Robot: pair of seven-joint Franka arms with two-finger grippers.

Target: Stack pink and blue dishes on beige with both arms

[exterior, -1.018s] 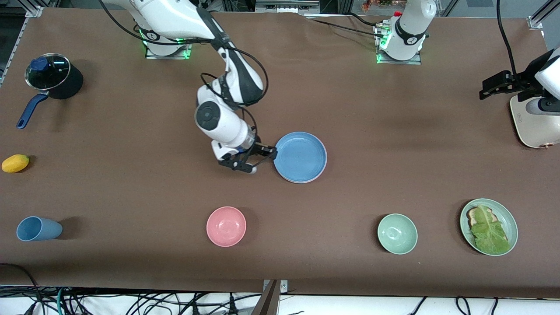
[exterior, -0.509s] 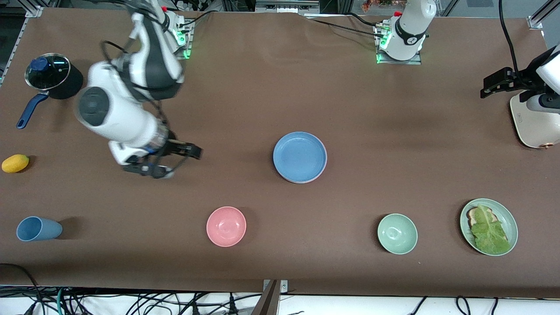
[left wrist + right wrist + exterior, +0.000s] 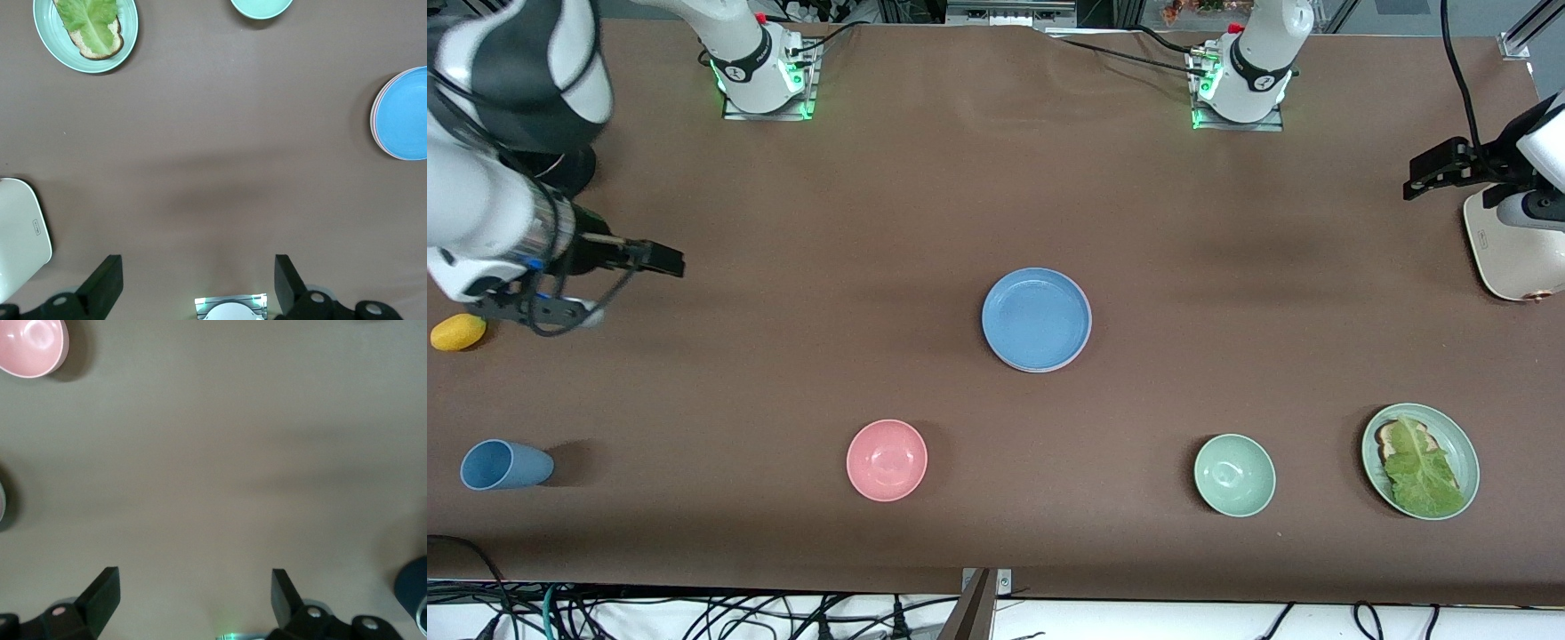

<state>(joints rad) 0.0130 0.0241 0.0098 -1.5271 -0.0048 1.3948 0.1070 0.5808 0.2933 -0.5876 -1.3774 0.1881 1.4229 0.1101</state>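
Brown desk: blue plate tops the stack at mid-desk, pink rim beneath. Right gripper raised over the right arm's end, fingers apart, empty. Left gripper waits over the toaster edge, fingers apart.

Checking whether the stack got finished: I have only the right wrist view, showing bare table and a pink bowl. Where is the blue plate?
Observer: The blue plate lies mid-table, farther from the front camera than the pink bowl.
Operator: Anything under it?
Observer: A pink rim shows beneath it in the left wrist view; no beige plate can be made out.
Operator: Where are the tools?
Observer: Both are open and hold nothing: the right tool is over the table by the yellow fruit, and the left tool waits beside the toaster.
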